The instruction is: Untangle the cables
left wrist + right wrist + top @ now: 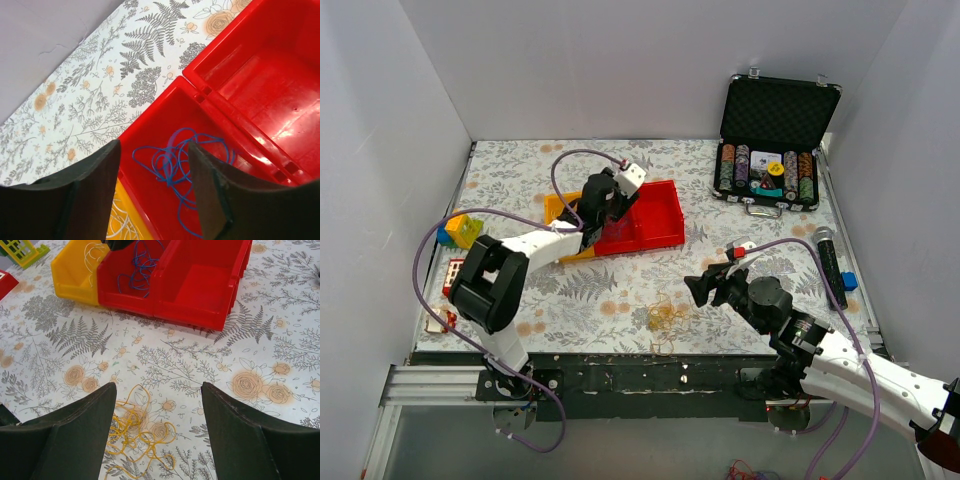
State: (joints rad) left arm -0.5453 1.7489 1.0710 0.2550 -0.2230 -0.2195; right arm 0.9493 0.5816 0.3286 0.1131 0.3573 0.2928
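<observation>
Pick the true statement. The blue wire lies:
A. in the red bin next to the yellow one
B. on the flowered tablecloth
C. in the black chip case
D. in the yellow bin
A: the blue wire lies looped on the floor of the red bin, right beside the yellow bin. The only loose bundle on the tablecloth is the yellow-orange wires.
</observation>
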